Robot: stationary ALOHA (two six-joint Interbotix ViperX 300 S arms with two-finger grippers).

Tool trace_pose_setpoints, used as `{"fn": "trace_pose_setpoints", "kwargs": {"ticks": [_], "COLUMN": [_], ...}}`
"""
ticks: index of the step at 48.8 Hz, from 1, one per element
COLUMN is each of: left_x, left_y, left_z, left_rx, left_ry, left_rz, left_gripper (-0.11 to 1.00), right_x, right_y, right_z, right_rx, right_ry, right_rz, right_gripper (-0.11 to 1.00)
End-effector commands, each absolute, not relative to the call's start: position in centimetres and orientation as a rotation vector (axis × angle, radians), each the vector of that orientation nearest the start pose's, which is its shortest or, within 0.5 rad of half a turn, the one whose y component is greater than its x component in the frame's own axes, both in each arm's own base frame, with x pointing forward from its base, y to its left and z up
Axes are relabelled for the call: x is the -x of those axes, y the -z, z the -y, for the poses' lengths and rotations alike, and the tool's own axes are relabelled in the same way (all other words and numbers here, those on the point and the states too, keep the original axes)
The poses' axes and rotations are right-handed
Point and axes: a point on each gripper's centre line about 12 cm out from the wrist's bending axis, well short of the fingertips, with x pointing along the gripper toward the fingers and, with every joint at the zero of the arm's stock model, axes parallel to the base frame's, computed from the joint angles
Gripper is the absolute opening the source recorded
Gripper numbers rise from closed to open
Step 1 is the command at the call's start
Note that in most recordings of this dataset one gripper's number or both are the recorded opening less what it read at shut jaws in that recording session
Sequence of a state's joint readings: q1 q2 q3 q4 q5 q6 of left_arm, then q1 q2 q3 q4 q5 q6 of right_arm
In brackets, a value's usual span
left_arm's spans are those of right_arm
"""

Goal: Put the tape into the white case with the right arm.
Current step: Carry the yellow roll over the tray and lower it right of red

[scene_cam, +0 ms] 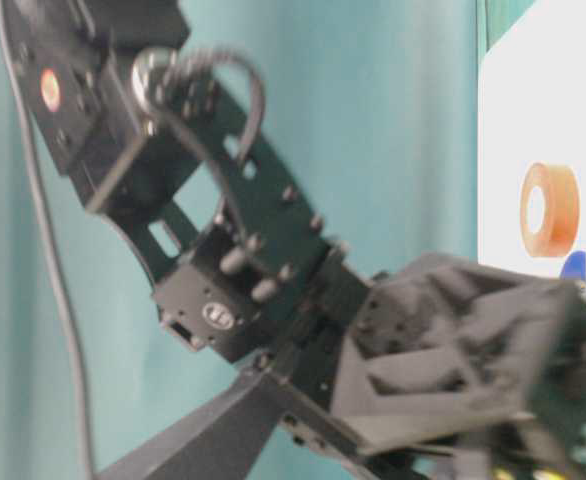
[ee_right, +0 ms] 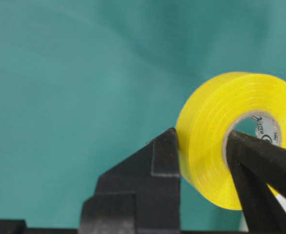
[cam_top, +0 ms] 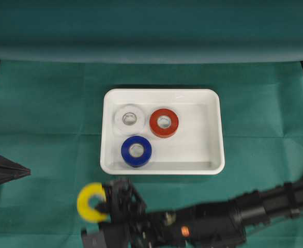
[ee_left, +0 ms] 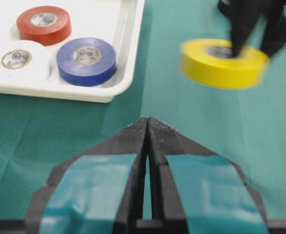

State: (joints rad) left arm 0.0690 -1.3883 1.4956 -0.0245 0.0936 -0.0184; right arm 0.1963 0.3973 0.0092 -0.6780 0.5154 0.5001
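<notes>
The left gripper (ee_left: pixel 148 141) is seen clenched on nothing, parked at nine o'clock. The yellow tape (cam_top: pixel 92 202) is held off the cloth — its wall pinched by the right gripper (cam_top: pixel 109 202) — and the white case (cam_top: pixel 162 170) lies at one o'clock from it.

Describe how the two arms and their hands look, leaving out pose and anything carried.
The right arm is all black, built of boxy plates with bolts, a looping black cable and a small orange-red dot. Its right hand has two long, tapering matte-black fingers. The left hand is also black and wedge-shaped, but its fingers carry light-blue tape patches.
</notes>
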Motion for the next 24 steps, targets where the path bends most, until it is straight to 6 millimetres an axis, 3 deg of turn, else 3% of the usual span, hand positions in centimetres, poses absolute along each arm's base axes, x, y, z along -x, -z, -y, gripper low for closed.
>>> {"fn": "trace_pose_setpoints", "kwargs": {"ticks": [1, 12, 24], "left_x": [-13.1, -13.1, -13.1], "left_y": [-18.9, -18.9, -18.9], "left_z": [-0.9, -0.9, -0.9], "left_rx": [0.05, 0.053, 0.051], "left_ry": [-0.074, -0.074, -0.074], "left_rz": [-0.187, -0.187, -0.187], "left_gripper": [0.0, 0.0, 0.0], "right_x": [-52.2, -52.7, -52.6], "right_y": [-21.2, -21.3, -21.5], "right_z": [-4.3, 1.6, 6.2], "right_rx": [0.3, 0.274, 0.255], "right_ry": [0.102, 0.18, 0.241], "right_rz": [-0.738, -0.725, -0.708], "right_gripper": [0.03, 0.03, 0.03]}}
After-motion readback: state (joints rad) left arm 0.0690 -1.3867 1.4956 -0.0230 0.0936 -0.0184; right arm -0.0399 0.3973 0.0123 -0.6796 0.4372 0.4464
